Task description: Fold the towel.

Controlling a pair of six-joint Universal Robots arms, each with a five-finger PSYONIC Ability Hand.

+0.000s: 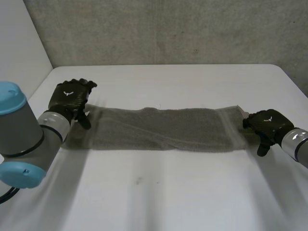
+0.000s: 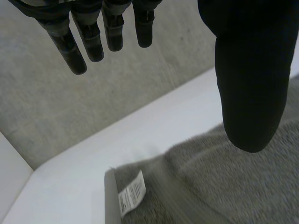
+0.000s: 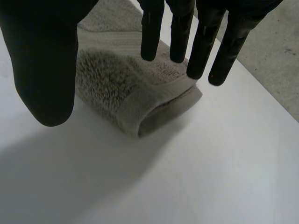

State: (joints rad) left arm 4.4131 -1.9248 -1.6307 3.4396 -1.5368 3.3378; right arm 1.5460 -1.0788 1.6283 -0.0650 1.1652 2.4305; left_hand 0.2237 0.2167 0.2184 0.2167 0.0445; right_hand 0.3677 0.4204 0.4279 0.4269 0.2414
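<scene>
Across the counter [image 1: 192, 192] middle the towel [image 1: 159, 127] lies as a long folded strip, left hand [image 1: 68, 96] and right hand [image 1: 267, 123] at its ends, fingers [image 3: 152, 32] straight, holding nothing, so next probably pinch the ends for a crosswise fold.

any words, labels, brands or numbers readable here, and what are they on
White care label at the end of the towel: printed lines, too small to read.
White emblem on the back of the left hand, another on the right hand: no letters.
No other text.

One towel [image 1: 159, 127]; two hands; one table [image 1: 192, 192]
</scene>
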